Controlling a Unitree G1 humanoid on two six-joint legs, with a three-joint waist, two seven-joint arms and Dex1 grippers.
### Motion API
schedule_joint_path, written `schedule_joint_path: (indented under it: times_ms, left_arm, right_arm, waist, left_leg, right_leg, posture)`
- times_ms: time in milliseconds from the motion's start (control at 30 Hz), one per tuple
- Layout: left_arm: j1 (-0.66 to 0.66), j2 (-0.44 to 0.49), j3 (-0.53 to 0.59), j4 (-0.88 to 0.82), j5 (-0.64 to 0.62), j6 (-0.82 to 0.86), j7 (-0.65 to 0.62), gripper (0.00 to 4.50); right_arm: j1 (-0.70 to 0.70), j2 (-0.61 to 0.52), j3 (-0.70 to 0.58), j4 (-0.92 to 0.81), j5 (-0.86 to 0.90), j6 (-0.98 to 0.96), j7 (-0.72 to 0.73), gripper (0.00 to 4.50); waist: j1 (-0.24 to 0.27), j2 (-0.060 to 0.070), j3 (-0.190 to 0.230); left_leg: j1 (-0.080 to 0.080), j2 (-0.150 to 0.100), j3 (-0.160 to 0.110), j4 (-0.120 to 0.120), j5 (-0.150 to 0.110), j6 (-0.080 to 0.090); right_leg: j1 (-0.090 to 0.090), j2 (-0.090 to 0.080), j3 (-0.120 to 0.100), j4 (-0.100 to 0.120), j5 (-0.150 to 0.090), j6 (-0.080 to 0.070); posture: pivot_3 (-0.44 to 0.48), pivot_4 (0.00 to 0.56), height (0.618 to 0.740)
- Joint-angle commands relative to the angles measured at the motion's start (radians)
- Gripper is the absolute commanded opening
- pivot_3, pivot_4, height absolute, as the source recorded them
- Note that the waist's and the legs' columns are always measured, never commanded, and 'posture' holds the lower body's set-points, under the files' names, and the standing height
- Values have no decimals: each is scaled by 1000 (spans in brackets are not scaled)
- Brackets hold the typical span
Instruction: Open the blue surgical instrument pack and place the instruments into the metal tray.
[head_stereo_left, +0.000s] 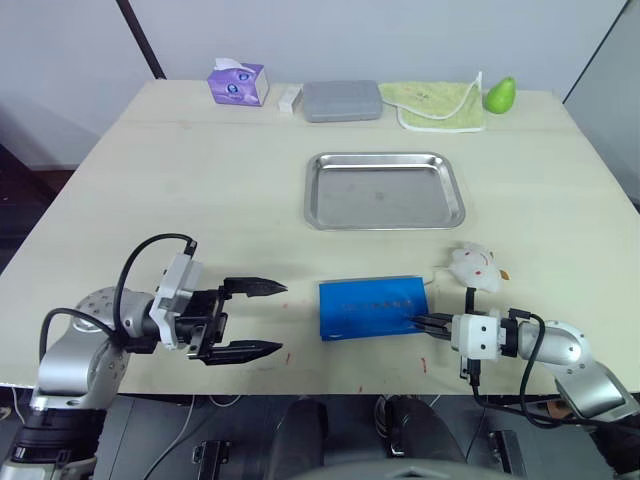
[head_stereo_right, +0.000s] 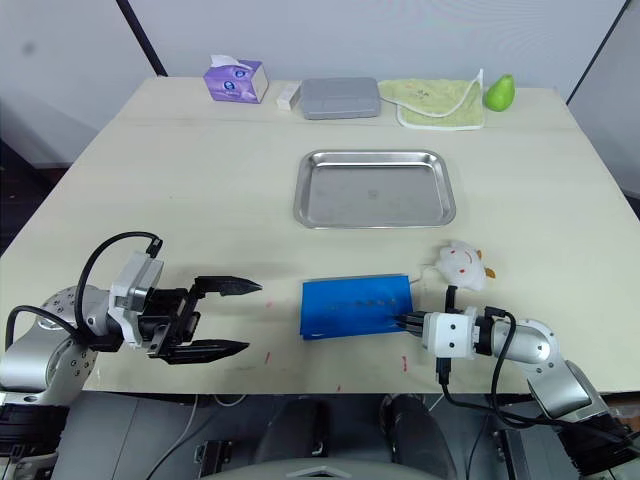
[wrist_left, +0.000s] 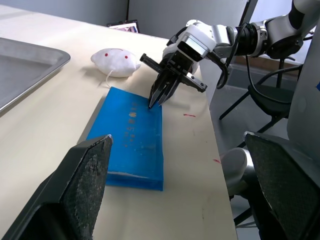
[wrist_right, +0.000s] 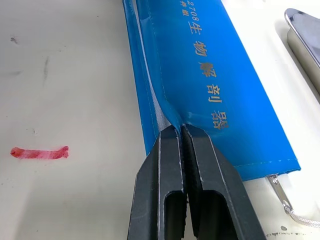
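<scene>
Head stereo pair high over the table; one wrist camera low and wide, the other pressed close.

Both eye views look forward and down across the whole table (head_stereo_left: 200, 180), from near edge to far wall, the right eye shifted slightly sideways. Left wrist view sits low near the tabletop, facing across toward the robot's right, taking in the blue surgical instrument pack (wrist_left: 131, 140), a corner of the metal tray (wrist_left: 30, 65) and the right gripper (wrist_left: 156, 101). Right wrist view is very near, looking along the pack's edge with the tray's rim (wrist_right: 305, 35) beyond. All four share the pack.
</scene>
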Motion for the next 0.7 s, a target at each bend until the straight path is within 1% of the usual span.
schedule_joint_path:
  times_ms: [33,233,400,567,700]
  left_arm:
    - [8,-5,-3,-30,5,-19,1,4500]
    - [9,-24,-11,-28,10,-27,20,4500]
    - [8,-37,-14,-33,3,-18,35,4500]
    - [4,-44,1,-22,-12,-8,53,4500]
    - [-18,-48,5,4,-3,-19,63,4500]
  right_arm:
    - [-5,-8,-23,-52,61,86,11,79]
    - [-60,-63,-91,-224,290,407,66,79]
    - [-155,-119,-130,-279,460,684,107,79]
    - [-282,-176,-156,-258,613,918,169,79]
    - [-391,-188,-105,-150,564,933,224,79]
  waist:
    - [0,0,0]
    - [4,1,0]
    - [6,1,0]
    - [7,1,1]
    - [5,1,1]
  left_leg:
    - [0,0,0,0,0,0]
    - [-1,0,1,0,0,0]
    - [-1,0,0,0,0,0]
    - [-1,0,0,0,0,0]
    - [-2,0,0,0,0,0]
  right_leg:
    - [0,0,0,0,0,0]
    - [0,0,0,0,0,0]
    - [0,0,0,0,0,0]
    - [0,-1,0,-1,0,0]
    - [-1,-1,-1,-1,0,0]
  posture:
    - [0,150,738]
    - [0,150,738]
    - [0,150,738]
    - [0,150,738]
    - [0,150,738]
